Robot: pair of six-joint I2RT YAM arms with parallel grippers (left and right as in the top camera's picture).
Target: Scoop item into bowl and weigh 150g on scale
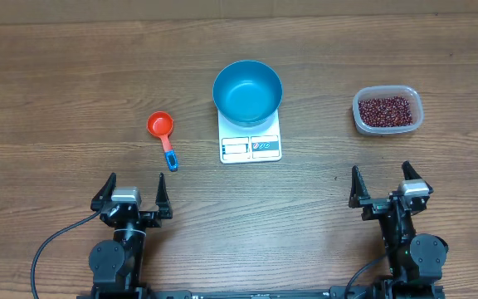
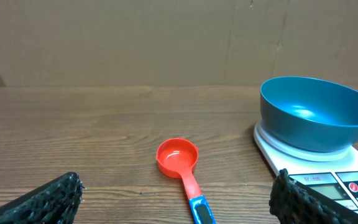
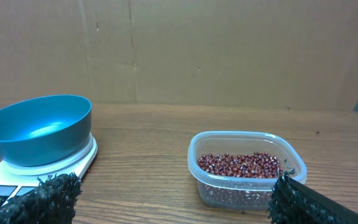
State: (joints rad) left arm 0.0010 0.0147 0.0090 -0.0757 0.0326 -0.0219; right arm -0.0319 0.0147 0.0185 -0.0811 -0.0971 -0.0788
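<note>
Two sets of jaws at near table (image 1: 305, 224) edge, both spread wide, gripping nothing: left jaws low left, right jaws low right. Ahead of left jaws, slightly right, apart from them: red scoop (image 1: 163, 138), blue handle end nearest, cup empty. Farther out, centre, between the two arms: scale (image 1: 251, 148), display edge nearest, bowl (image 1: 247, 91) seated on its far part, empty. Ahead of right jaws, well apart from them: clear tub (image 1: 362, 121) holding beans (image 1: 387, 109), loose heap on its floor, right of bowl.
</note>
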